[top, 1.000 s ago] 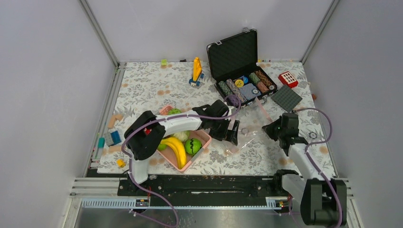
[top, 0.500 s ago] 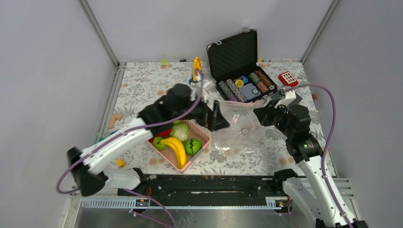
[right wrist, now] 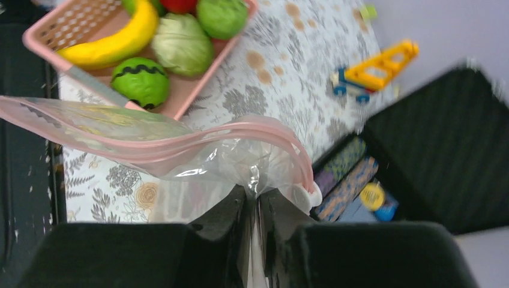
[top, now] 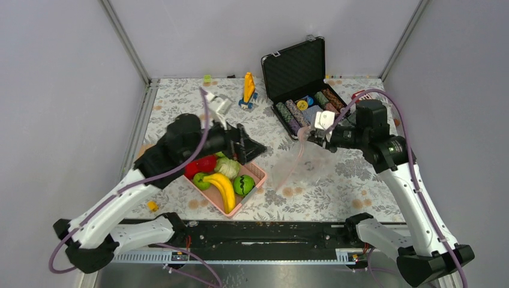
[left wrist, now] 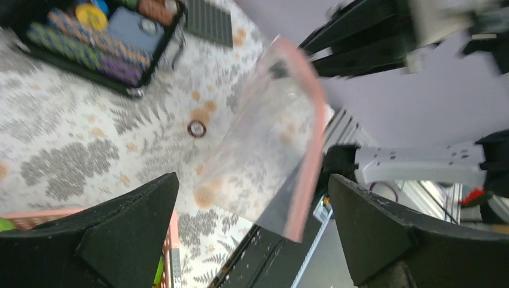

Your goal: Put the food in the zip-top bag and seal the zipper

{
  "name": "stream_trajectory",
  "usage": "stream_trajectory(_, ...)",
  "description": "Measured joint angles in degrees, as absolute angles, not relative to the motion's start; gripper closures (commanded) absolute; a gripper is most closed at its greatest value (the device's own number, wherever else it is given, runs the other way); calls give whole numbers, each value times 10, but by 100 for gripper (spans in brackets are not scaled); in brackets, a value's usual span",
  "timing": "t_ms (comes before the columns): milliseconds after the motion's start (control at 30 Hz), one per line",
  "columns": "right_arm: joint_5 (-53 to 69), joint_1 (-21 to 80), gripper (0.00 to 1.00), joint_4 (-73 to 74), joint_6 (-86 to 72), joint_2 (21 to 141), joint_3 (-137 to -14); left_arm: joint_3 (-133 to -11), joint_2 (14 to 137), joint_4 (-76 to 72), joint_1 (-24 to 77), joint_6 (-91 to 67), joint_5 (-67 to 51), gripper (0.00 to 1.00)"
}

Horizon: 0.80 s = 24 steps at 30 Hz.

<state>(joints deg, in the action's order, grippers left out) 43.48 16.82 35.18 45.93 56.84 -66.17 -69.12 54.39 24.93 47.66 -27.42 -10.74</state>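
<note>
While the right gripper (top: 310, 137) pinches the zip-top bag (top: 312, 169) up at center-right, its mouth hangs closed; left gripper (top: 251, 145) hovers spread wide near the food (top: 228, 168), mid-left.

This looks like a robot test cell in a lab, not a home. Plain grey walls (top: 60, 90) close the space on three sides, and bare aluminium posts (top: 125, 42) hold them. Two arms (top: 114, 207) with purple cables (top: 206, 111) are bolted to a black rail (top: 264, 233) at the near edge of the table (top: 180, 102). A flowered cloth covers the table, and practice props lie on it: toy fruit (top: 225, 191) in a basket (top: 257, 173), a case (top: 294, 69) of chips, small blocks (top: 152, 206).
</note>
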Motion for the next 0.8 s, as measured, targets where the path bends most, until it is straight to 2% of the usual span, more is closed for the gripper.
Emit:
stream_trajectory(167,483,202,77,459,603,583,-719,-679,640,245,477,-274,-176,1)
stream_trajectory(300,490,223,77,503,650,606,-722,-663,680,226,477,-280,-227,1)
stream_trajectory(800,436,251,76,456,627,615,-704,-661,695,155,478,-316,-313,1)
